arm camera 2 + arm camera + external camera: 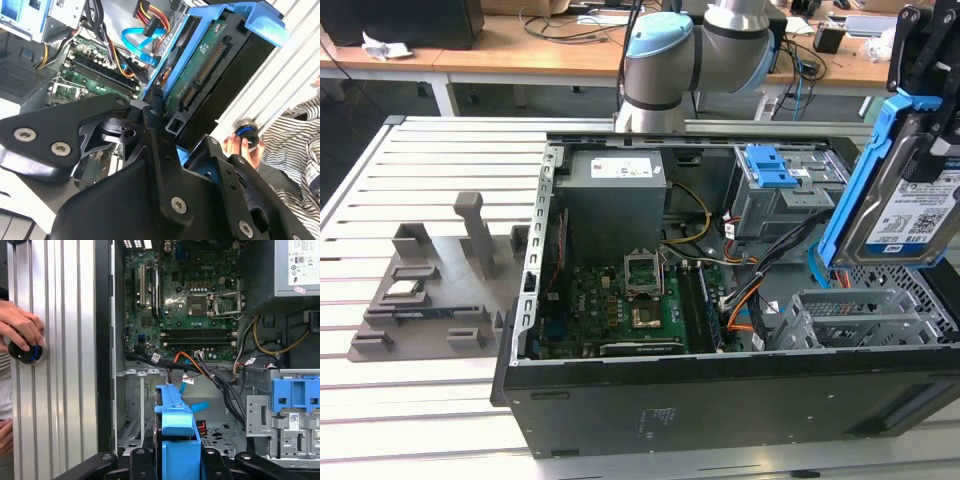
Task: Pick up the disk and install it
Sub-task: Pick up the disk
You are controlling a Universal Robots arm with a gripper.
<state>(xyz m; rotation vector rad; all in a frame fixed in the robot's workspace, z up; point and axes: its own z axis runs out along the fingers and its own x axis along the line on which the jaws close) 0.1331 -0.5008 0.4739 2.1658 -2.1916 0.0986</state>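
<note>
Setting: a slatted metal table [420, 150] carries an open black computer case [720, 400]; further tables [550, 40] strewn with cables stand behind it.
Tool: the black tool [175, 125] is closed on the disk, its fingers [155, 107] pressed against the blue frame from either side.
Disk: the disk [910, 215], silver with a white-and-blue label and a blue frame, hangs clear of the table, on edge and tilted, above the exterior view's right end of the case. The second wrist view shows its green circuit-board side and connector.
Drive bay: a silver perforated drive bay [860, 320] lies just below the disk, inside the case; the two are apart.
Cables: black, orange and blue cables [200, 365] run between the bay and the motherboard.
Upper cage: a grey drive cage [775, 185] with blue latches sits beside the bay, further into the case.
Motherboard: a green motherboard [630, 300] covers the case floor, its processor socket near the middle.
Power supply: a grey power supply [615, 190] sits at the far wall of the case.
Arm: the grey-and-blue arm [665, 60] rises behind the case.
Fixture: a grey fixture [430, 290] rests on the table at the exterior view's left, right beside the case.
Person: a hand [20, 327] grips a black knob [25, 352] with a blue ring on the table beside the case; a striped sleeve [295, 135] shows in the second wrist view.
</note>
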